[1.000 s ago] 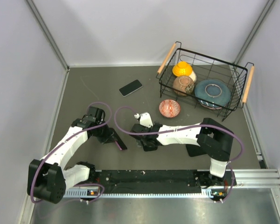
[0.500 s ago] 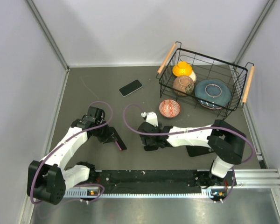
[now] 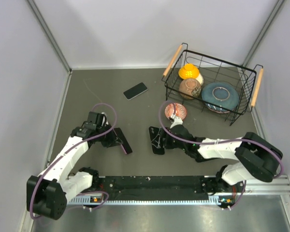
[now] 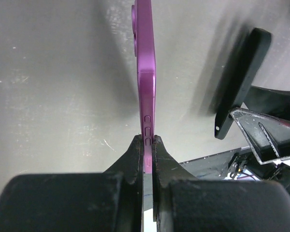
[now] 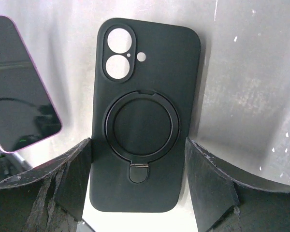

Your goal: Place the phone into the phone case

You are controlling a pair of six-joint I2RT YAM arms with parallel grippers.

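My left gripper (image 3: 117, 140) (image 4: 146, 140) is shut on the lower edge of a purple phone (image 4: 145, 63), holding it on edge over the table; the phone shows as a dark slab in the top view (image 3: 123, 143) and screen-up in the right wrist view (image 5: 19, 82). A black phone case (image 5: 142, 111) with a ring stand and camera cut-outs sits between my right gripper's (image 5: 137, 142) (image 3: 164, 140) fingers, its back to the camera. The fingers (image 5: 72, 179) touch both long edges. The case (image 3: 157, 140) is just right of the phone and appears tilted in the left wrist view (image 4: 241, 82).
A second, black phone (image 3: 135, 90) lies on the table farther back. A red patterned bowl (image 3: 176, 111) sits just behind my right gripper. A black wire basket (image 3: 210, 58) with wooden handles holds an orange lid, a brown bowl and a blue plate at the back right.
My right arm has swung its elbow out to the right and drawn back, with the case tipped up in its fingers. My left gripper and the purple phone have barely moved.
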